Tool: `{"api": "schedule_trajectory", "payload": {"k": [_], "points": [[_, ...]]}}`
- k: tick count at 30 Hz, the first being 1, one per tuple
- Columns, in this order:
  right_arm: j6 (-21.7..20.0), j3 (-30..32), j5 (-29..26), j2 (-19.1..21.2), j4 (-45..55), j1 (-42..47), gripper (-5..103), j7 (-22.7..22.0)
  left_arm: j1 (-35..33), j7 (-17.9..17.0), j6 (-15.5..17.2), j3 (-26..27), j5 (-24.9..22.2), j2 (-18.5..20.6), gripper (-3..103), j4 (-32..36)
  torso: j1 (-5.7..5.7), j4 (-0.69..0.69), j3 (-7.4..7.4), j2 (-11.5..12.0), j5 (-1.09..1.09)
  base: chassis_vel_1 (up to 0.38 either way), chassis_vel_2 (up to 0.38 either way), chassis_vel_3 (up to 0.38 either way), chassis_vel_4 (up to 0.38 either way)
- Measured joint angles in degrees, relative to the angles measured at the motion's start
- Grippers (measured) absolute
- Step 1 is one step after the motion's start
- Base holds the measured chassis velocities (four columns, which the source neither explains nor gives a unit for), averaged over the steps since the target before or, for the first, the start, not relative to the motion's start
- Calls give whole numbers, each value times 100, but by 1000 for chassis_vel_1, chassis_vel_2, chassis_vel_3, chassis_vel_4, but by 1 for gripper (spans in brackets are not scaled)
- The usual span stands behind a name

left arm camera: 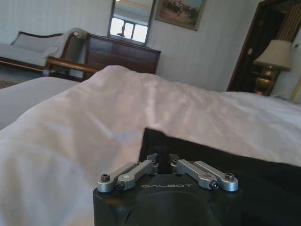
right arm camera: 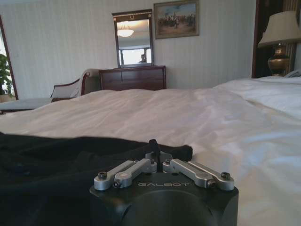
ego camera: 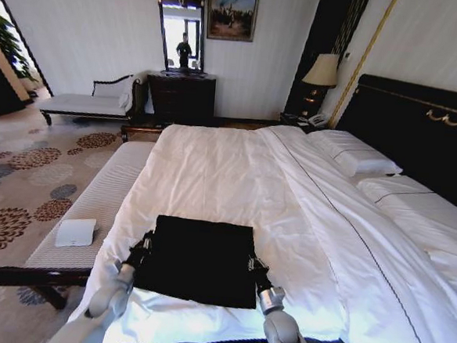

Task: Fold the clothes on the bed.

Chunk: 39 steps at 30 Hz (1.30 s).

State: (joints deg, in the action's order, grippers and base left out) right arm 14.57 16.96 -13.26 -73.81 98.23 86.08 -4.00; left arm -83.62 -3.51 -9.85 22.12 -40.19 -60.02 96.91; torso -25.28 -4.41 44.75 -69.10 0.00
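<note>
The left pincer sits at the nine o'clock edge of the folded black T-shirt and the right pincer at its three o'clock edge; both are clamped. The shirt lies flat at the bed's near end. Toward ten o'clock, a white box rests on the striped surface.

T-shirt shows no lettering, just plain black cloth; bed runs off the right edge.
</note>
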Motion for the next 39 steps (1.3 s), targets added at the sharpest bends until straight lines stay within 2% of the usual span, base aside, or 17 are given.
{"api": "schedule_trajectory", "payload": {"k": [11,18,27,39], "points": [[21,174,-27,-20,506,630,1,87,-93,-26,-45,198,152,-47,4,45,0,-1,0,1,0,0,0,0,0],[69,277,152,28,729,1026,1,138,-336,-43,-84,241,495,-2,4,263,0,-1,1,1,0,0,0,0,0],[72,276,188,-6,683,1069,1,135,-729,-57,-99,382,460,40,4,545,0,0,1,1,1,0,0,0,0],[51,274,317,-111,911,1545,1,128,-879,-107,-152,428,461,-62,4,420,0,-1,1,1,0,0,0,0,0]]}}
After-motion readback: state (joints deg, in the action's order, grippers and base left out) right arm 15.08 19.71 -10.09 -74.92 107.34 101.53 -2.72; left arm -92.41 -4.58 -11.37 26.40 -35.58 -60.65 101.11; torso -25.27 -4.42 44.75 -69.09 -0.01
